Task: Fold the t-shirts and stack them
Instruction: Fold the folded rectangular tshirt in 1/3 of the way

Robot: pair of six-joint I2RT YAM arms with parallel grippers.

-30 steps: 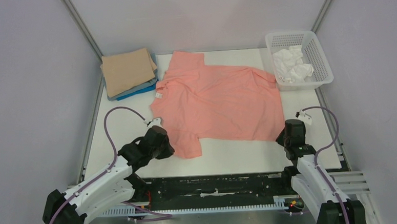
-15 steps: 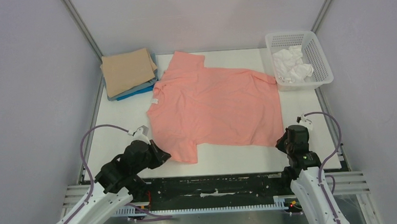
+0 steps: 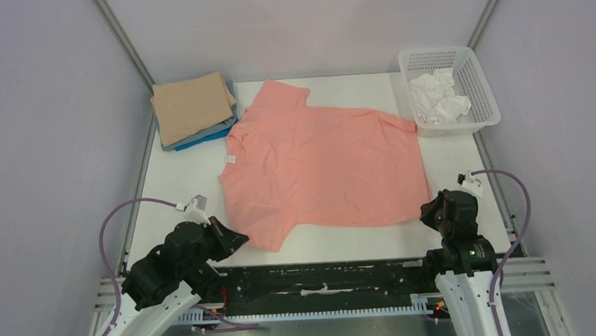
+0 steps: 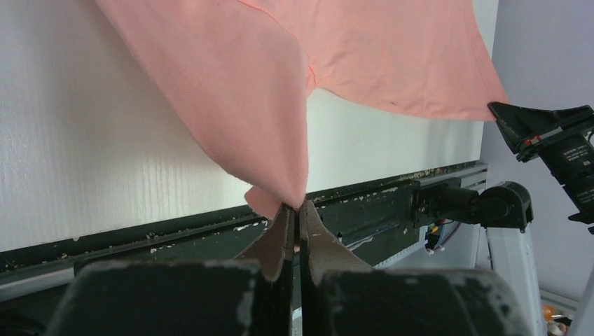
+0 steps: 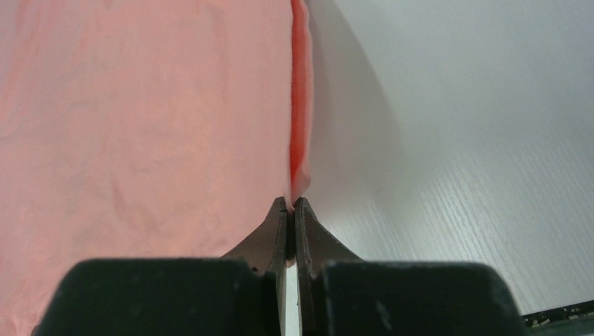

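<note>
Pinching salmon-pink t-shirt, left gripper, right gripper

Spread t-shirt centre, folded stack far left, basket far right

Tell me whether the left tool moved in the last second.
Yes. The left tool has pulled back toward the near table edge, farther from the folded stack, dragging the pink t-shirt.
</note>
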